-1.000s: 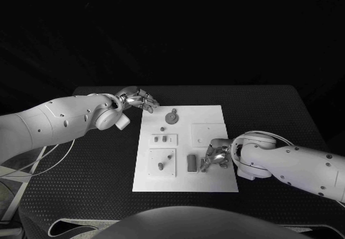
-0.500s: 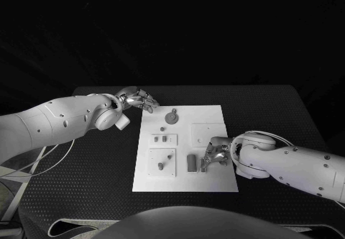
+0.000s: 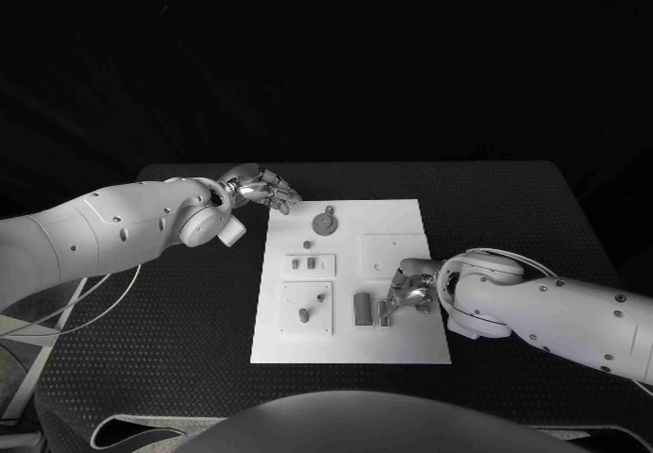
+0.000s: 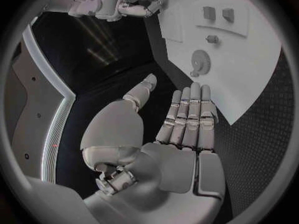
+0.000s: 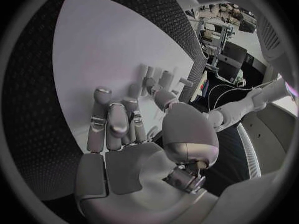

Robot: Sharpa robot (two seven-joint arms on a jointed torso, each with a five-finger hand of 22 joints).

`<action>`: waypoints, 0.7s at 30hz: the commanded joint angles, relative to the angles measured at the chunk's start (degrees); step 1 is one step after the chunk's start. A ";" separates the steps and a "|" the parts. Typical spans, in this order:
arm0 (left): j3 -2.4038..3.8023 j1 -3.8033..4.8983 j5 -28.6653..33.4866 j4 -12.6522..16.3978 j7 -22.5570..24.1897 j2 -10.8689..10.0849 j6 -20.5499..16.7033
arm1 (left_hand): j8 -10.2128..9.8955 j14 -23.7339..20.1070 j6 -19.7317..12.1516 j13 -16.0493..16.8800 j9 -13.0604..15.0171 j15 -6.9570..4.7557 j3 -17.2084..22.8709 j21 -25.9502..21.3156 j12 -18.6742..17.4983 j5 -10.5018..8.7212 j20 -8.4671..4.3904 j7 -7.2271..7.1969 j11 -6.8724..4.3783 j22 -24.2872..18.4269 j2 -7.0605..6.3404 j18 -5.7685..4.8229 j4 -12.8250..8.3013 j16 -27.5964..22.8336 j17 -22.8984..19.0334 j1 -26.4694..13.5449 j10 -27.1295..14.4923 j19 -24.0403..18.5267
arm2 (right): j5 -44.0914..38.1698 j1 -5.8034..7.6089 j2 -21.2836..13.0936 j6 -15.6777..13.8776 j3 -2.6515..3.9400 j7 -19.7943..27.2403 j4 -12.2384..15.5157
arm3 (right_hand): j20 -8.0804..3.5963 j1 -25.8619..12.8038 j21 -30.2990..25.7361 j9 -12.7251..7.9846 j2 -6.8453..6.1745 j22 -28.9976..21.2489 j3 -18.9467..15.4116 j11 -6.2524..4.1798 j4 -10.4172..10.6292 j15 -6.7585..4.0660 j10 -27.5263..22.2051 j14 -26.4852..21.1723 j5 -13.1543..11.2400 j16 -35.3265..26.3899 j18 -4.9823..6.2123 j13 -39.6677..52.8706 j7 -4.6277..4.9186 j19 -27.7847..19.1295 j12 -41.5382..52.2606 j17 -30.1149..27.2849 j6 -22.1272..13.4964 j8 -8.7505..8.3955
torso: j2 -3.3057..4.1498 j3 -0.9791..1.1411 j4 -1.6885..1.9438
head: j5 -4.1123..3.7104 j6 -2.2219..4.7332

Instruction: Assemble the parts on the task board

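Observation:
The white task board (image 3: 409, 340) lies in the middle of the black table. On it are a round grey gear-like part (image 3: 326, 223), two small parts (image 3: 309, 262) on a raised plate, two pegs (image 3: 311, 305) on another plate, and a dark upright block (image 3: 362, 309). My right hand (image 3: 412, 293) hovers over a small grey part (image 3: 385, 314) right beside the block. The right wrist view shows its thumb (image 5: 163, 98) reaching to the upright pieces (image 5: 157, 78). My left hand (image 3: 261, 189) hovers at the board's far left corner, holding nothing, its fingers (image 4: 190, 112) straight.
A bare raised square (image 3: 394, 253) sits on the board's right half. In the left wrist view the gear-like part (image 4: 199, 60) lies ahead of the left hand on the board (image 4: 261, 69). Black table (image 3: 163, 311) surrounds the board on all sides.
The right hand has shifted slightly left toward the block, and the small part beside the block has not moved. The left hand has not moved.

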 commanded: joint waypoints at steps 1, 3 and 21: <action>0.03 0.04 -0.07 0.07 0.52 0.11 0.57 | 0.23 0.10 -0.48 -0.09 -0.10 0.42 -0.27 0.25 0.34 0.00 0.09 -0.06 0.01 -0.09 0.30 -0.91 -0.04 -0.34 0.06 -0.29 -0.42 -0.29 | -0.23 -0.11 -0.33 -1.21 -0.10 -0.15 -0.20 | 0.03 -0.65 -0.19 -0.04 -0.02 0.85 -0.39 -0.15 0.00 -0.02 0.39 0.26 0.32 -0.04 0.35 -0.07 0.18 0.51 0.24 -0.10 0.24 0.10 | -0.01 0.01 -0.01 | -0.02 0.01; 0.03 0.04 -0.07 0.09 0.59 0.11 0.49 | 0.23 0.10 -0.49 -0.09 -0.10 0.42 -0.28 0.25 0.35 0.00 0.09 -0.06 0.01 -0.09 0.29 -0.91 -0.04 -0.34 0.07 -0.30 -0.42 -0.29 | -0.08 -0.11 -0.67 -1.43 -0.08 -0.02 0.03 | 0.02 -0.84 -0.22 -0.05 -0.22 0.84 -0.44 -0.15 0.05 -0.03 0.40 0.24 0.32 -0.08 0.35 -0.09 0.18 0.53 0.21 -0.18 0.25 0.08 | -0.03 0.01 -0.01 | -0.05 0.01; 0.10 0.25 5.52 0.53 1.64 -0.50 -4.29 | 0.25 0.57 -0.49 0.01 -0.13 0.26 -0.35 0.42 0.87 0.00 -0.02 -0.04 -0.29 -0.05 0.19 -0.82 -0.07 -0.34 0.47 -0.41 0.27 0.06 | 7.81 1.44 -2.43 -5.47 5.22 10.76 -4.21 | -0.17 -2.42 -0.79 -0.34 -3.69 0.66 0.52 0.03 2.13 0.08 0.22 -0.08 0.32 -0.55 0.35 -0.24 0.41 0.81 -0.10 -1.17 -0.64 -0.58 | -1.41 -0.20 -0.74 | -0.80 2.42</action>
